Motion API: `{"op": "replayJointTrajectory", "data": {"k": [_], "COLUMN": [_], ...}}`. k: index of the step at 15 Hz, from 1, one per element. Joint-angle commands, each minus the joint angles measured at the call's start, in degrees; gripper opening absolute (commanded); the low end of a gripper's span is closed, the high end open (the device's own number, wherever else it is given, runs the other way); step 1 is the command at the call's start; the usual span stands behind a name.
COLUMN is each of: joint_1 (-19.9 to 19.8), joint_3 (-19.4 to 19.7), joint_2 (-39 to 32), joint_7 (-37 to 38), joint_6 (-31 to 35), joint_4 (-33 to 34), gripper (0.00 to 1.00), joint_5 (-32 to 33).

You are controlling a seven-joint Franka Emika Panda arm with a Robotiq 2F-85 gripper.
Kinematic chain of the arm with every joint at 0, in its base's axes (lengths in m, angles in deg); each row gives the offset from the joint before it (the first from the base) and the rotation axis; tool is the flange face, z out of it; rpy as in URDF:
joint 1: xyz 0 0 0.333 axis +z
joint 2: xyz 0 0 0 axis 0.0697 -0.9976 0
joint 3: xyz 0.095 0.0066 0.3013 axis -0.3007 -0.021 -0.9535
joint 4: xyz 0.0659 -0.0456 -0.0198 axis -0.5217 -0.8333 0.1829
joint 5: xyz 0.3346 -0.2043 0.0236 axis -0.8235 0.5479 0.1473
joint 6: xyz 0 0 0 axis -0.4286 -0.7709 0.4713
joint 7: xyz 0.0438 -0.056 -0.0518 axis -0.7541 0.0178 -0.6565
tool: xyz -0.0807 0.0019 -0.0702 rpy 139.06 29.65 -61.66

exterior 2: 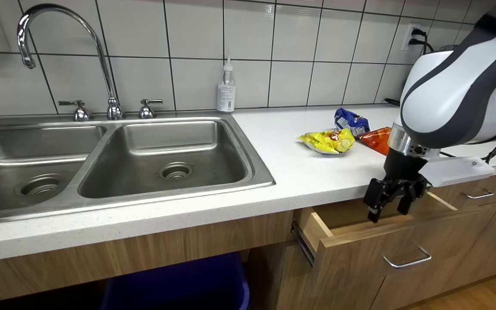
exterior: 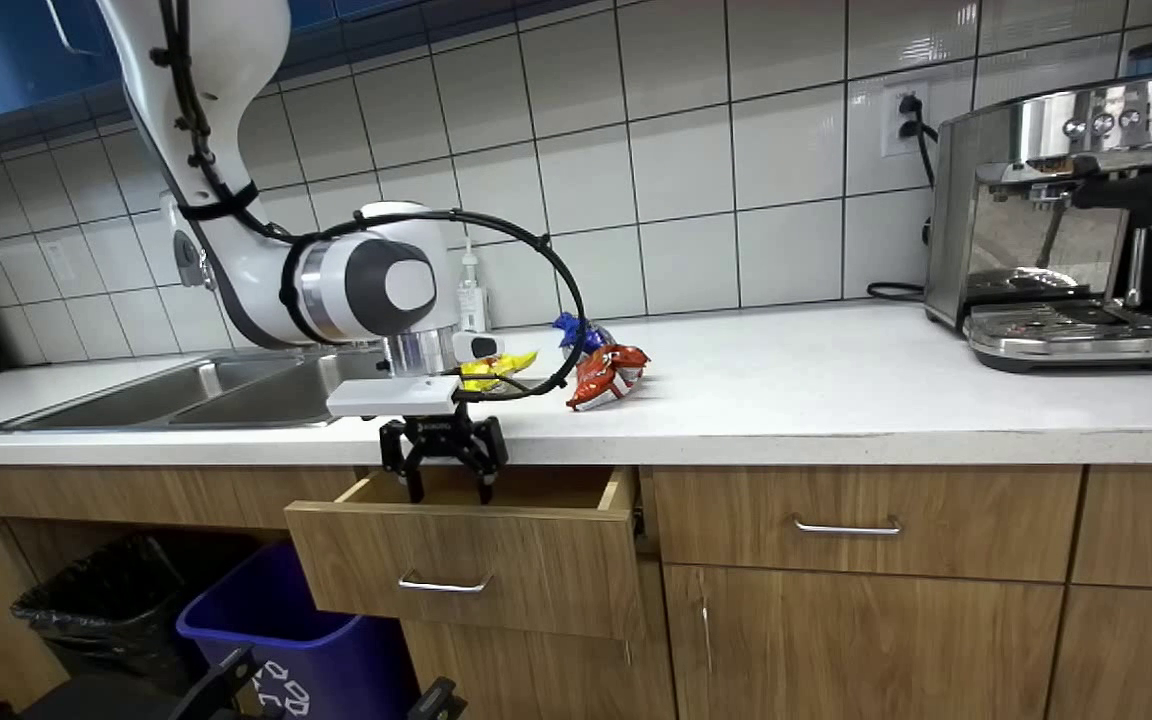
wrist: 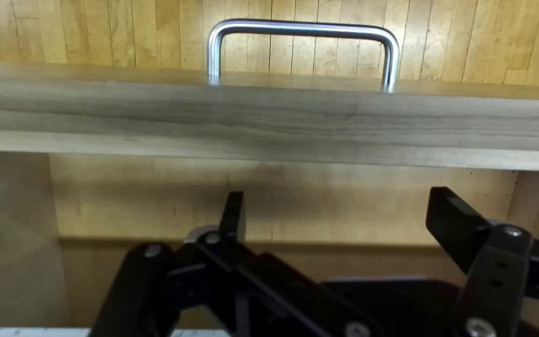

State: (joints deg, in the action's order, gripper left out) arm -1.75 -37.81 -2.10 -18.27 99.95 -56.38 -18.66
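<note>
drawer (exterior: 536, 560) stands pulled out from under the edge of the tabletop (exterior: 786, 370), and the tool (exterior: 451, 492) hangs pointing down over its opening. the tool's two fingers (wrist: 454, 229) are spread wide with nothing between them; from here they look apart from the drawer's wood, though whether the tips dip below its rim i cannot tell. my guess is that the step in hand is placing the tool at the drawer, with no grip made. any move from here seems to call for a careful line: the front panel (wrist: 269, 112) rises on one side of the fingers, and the tabletop's edge sits close on the other. the metal handle (wrist: 302, 27) is on the far side of that panel, so a straight way to it is blocked.

up on the tabletop, a yellow bag (exterior 2: 329, 141), a blue bag (exterior 2: 351, 122) and a red bag (exterior: 609, 377) lie bunched together near the arm (exterior: 406, 285). the cable (exterior: 544, 245) loops out by them and, i'd say, could catch one. beyond the yellow bag is the steel sink (exterior 2: 248, 150), a clear bottle (exterior 2: 226, 92) behind its corner. a coffee machine (exterior: 1056, 240) stands well apart; a purple bin (exterior: 356, 665) sits below.
</note>
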Motion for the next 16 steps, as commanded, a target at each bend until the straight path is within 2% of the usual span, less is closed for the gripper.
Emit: {"op": "replayJointTrajectory", "data": {"k": [1,16], "joint_1": [-1.8,-1.4], "joint_3": [-1.6,-1.2], "joint_2": [0.1,4.5], "joint_7": [0.3,0.8], "joint_6": [0.9,3.4], "joint_4": [-0.6,-8.3], "gripper": [1.0,1.0], "joint_5": [-0.8,0.1]}}
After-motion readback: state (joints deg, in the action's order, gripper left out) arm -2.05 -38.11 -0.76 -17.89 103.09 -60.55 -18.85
